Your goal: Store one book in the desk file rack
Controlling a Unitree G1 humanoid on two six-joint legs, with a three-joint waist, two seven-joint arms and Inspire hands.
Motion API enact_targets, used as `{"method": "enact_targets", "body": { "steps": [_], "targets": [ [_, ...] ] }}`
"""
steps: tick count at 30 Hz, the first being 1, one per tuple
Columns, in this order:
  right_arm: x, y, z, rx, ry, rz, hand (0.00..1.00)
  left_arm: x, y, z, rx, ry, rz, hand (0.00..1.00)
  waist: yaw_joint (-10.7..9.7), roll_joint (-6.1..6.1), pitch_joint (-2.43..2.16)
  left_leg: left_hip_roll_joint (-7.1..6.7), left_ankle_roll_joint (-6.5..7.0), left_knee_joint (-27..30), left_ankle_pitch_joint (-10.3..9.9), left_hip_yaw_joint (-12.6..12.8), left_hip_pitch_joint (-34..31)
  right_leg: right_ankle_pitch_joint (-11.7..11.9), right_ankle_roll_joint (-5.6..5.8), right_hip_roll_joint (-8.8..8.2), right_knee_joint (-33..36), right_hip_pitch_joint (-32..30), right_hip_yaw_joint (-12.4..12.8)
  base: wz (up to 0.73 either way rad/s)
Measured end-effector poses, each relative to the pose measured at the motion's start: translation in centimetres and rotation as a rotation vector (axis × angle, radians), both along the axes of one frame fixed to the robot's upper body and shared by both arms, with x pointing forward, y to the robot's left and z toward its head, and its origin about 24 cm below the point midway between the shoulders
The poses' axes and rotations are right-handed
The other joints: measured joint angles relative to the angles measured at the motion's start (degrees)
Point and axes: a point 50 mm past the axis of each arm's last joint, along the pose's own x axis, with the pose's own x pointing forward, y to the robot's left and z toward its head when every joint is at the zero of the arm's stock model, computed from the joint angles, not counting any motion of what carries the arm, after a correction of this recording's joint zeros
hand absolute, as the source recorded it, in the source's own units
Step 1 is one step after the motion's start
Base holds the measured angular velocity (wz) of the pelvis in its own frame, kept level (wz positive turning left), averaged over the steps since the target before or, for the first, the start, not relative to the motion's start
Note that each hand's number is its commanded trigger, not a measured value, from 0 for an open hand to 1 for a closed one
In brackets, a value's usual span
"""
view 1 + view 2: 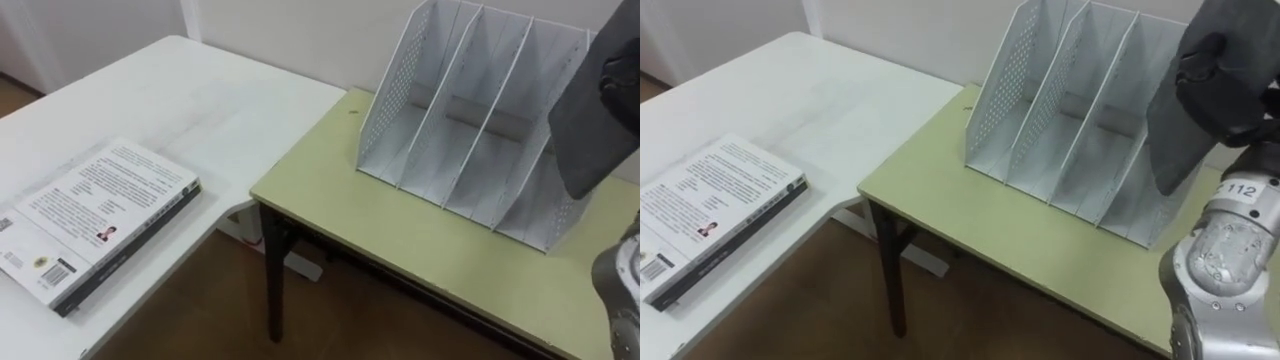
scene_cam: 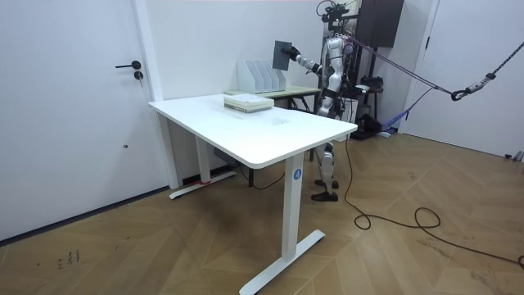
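A dark grey book (image 1: 1200, 95) hangs tilted in front of the right end of the white mesh file rack (image 1: 1070, 100), above its rightmost slot. My right hand (image 1: 1230, 65) is shut on the book's upper part, with dark fingers curled over its cover. The rack stands on a pale green desk (image 1: 970, 205), and the slots I can see into hold nothing. In the room view I stand behind the white table, next to the desk, holding the book (image 2: 283, 56) up over the rack (image 2: 262, 75).
A stack of white-covered books (image 1: 90, 220) lies on the white table (image 1: 200, 100) at my left. That table's edge meets the green desk's corner, with brown floor below. In the room view a door and a wall stand beyond the white table.
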Motion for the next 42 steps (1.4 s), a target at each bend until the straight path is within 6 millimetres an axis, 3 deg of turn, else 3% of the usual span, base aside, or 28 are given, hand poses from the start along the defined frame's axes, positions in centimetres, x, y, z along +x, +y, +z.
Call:
{"method": "enact_targets", "body": {
  "steps": [9, 23, 32, 42],
  "targets": [
    [1.0, 0.1, 2.6, -0.031, -0.061, 0.005, 1.0, 0.2, 0.2, 0.1, 0.007, 0.0, -0.023, 0.0, 0.1, -0.15, -0.26, -0.04, -0.03, 0.5, 0.1, -0.9, 0.1, 0.0, -0.01, 0.01, 0.0, 0.2, -0.4, 0.0],
    [1.0, -0.6, 3.1, -0.055, -0.045, -0.031, 1.0, 0.5, 0.3, 0.1, 0.025, 0.031, -0.068, 0.0, 1.4, -0.2, -0.84, 0.01, -0.01, 0.6, 0.1, -1.1, 0.7, 0.0, -0.07, 0.02, 0.2, 1.1, -0.8, 0.0],
    [3.3, -1.4, 1.4, 0.001, 0.082, -0.011, 1.0, 0.6, 0.3, 0.1, 0.023, 0.039, -0.068, 0.0, 1.2, -0.1, -0.65, -0.11, -0.02, 0.8, 0.2, -1.9, 0.8, 0.0, -0.07, -0.14, 0.0, 1.6, -1.9, 0.03],
    [5.2, -1.8, 2.6, 0.049, 0.107, -0.005, 1.0, 1.1, 0.5, 0.3, 0.034, 0.022, -0.062, 0.0, 1.7, -0.96, -0.25, -0.1, -0.1, 0.8, 0.5, -2.1, -0.2, 0.1, -0.15, -0.13, 0.1, 0.8, -2.3, 0.01]
  ]
}}
